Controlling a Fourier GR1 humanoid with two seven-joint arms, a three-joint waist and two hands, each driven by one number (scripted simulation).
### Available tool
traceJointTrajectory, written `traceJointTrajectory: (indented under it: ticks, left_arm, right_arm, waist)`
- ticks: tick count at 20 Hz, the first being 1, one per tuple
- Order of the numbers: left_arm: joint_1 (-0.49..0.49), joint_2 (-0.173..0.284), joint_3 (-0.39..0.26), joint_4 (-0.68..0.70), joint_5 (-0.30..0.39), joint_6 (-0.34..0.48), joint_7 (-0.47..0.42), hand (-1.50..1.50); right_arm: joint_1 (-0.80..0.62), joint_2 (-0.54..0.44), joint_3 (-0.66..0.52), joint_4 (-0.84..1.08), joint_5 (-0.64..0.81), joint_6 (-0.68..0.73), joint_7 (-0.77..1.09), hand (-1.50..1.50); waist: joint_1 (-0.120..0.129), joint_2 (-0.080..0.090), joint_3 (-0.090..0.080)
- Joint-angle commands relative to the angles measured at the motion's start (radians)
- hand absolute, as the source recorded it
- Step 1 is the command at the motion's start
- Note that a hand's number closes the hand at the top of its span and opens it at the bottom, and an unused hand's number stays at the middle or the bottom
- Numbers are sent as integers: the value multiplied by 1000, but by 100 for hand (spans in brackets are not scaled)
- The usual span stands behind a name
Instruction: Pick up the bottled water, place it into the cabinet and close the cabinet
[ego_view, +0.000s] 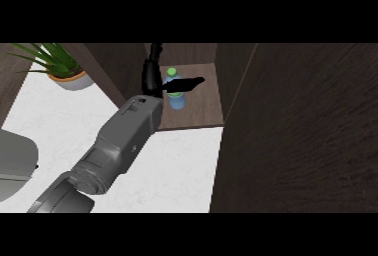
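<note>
The bottled water (176, 100), clear blue with a green cap and a green label, stands upright inside the open cabinet on its brown shelf (203, 115). My left hand (153, 77) reaches in from the lower left on its grey forearm (125, 142). Its black fingers (186, 84) are open in front of the bottle's middle and hide part of the label. The cabinet door (310, 135) is swung wide open and fills the right side of the view as a dark wooden panel. My right hand does not show.
A potted green plant (60, 67) stands on the white marble counter (177, 165) at the back left. A large rounded grey object (15, 162) sits at the left edge. The cabinet's dark side wall (111, 70) rises just left of my wrist.
</note>
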Motion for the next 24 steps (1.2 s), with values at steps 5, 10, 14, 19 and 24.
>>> traceJointTrajectory:
  ticks: [5, 10, 14, 19, 24]
  left_arm:
    - [-28, -5, 21, -26, 3, -136, -28, -150]
    - [-13, -5, 28, -79, 27, -319, -55, -150]
    - [4, -5, 3, -148, 66, -346, -14, -150]
    - [146, -6, -84, -334, 146, -353, 6, -150]
    - [309, -6, -156, -535, 141, -318, 53, -150]
  right_arm:
    - [27, 18, 4, -10, -22, 8, -27, -150]
    - [56, -4, -3, -77, -15, 14, 27, -150]
    - [32, 22, -6, -28, -25, 16, 9, -150]
    - [3, 6, -65, -67, -32, 20, 72, -150]
    - [45, 23, -11, -40, 19, 20, 8, -150]
  waist:
    - [9, -3, 0]
    - [8, -8, 0]
    - [27, -16, 1]
    - [54, -26, 1]
    - [73, -32, 1]
